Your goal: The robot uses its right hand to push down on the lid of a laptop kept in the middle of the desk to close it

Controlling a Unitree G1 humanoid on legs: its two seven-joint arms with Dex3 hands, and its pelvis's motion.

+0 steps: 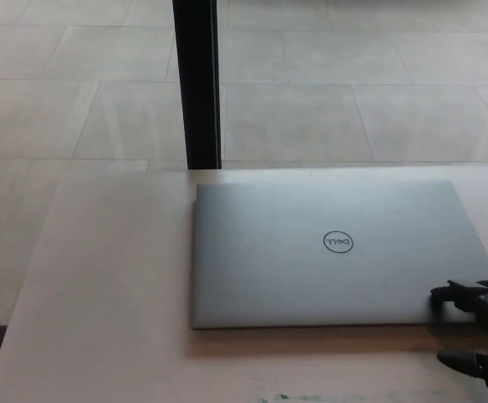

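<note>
And the laptop point(332, 252) is down! It lies flat in the middle of the worktop point(109, 277), silver lid point(269, 243) facing up, round logo point(338, 243) showing right of centre, and no dark gap to be seen along the near edge. From this head view the lid looks fully seated on the base, so I'd call the pushing step as good as done.

Over at the near right corner sits the right hand point(477, 323), black and blocky, hanging just off the laptop's near right corner. One finger point(445, 294) reaches toward the lid's edge, touching or a hair apart (hard to call from up here), and another pokes out lower, near the bottom of the picture. The fingers are spread and wrapped around nothing, so the hand is released, not grasping anything. No sign of the left hand at all.

Beyond the far edge of the worktop a dark vertical post point(200, 84) rises against a pale tiled floor point(353, 84).

What's next? My read: very little. The hand only needs to draw clear to the right without dragging the laptop along. If any spring remains in the hinge, one last light press on that near corner would settle it.
</note>
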